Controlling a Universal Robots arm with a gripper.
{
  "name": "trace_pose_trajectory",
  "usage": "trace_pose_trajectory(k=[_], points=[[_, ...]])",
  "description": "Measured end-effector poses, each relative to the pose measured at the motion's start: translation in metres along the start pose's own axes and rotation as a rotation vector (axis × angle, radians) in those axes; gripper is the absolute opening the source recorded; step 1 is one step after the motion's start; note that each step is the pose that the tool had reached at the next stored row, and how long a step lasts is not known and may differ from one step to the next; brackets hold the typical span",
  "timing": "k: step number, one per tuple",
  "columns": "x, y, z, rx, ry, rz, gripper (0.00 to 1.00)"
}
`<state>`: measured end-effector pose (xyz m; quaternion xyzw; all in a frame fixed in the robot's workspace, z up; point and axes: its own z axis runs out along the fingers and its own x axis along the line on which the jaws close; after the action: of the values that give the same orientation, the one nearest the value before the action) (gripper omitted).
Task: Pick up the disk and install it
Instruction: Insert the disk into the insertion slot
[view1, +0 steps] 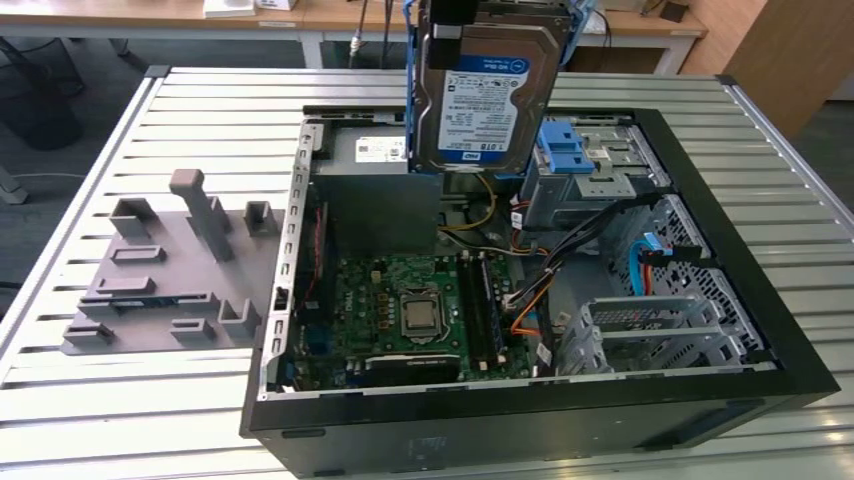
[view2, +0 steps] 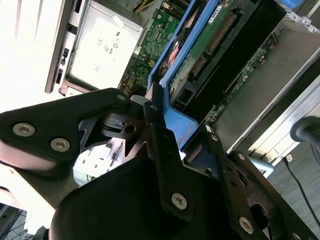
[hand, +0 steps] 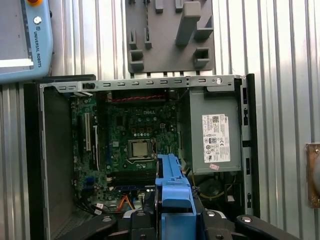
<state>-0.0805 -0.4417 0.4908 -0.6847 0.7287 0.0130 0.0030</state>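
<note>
Disk (view1: 487, 90) hangs on end above the far side of the open computer case (view1: 747, 300), long axis vertical, label toward the exterior view. Clamped on its blue carrier frame (hand: 172, 190) is the hand (hand: 172, 217). The drive bay (view1: 594, 165) sits lower, just to the exterior view's right.

The exterior view looked down obliquely, at middle range, on the open computer case (view1: 534, 425) on the slatted surface (view1: 134, 400), a grey fixture plate (view1: 160, 280) at nine o'clock of the case. The first wrist view faced straight down into it. The second wrist view sighted, very close, past the gripper (view2: 170, 117) along the disk (view2: 220, 40). All three shared the power-supply box (hand: 212, 130).
</note>
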Motion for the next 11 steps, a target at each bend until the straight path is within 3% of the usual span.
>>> trace_pose_trajectory(k=[11], points=[[0.0005,0.0,0.0,0.0,0.0,0.0,0.36]])
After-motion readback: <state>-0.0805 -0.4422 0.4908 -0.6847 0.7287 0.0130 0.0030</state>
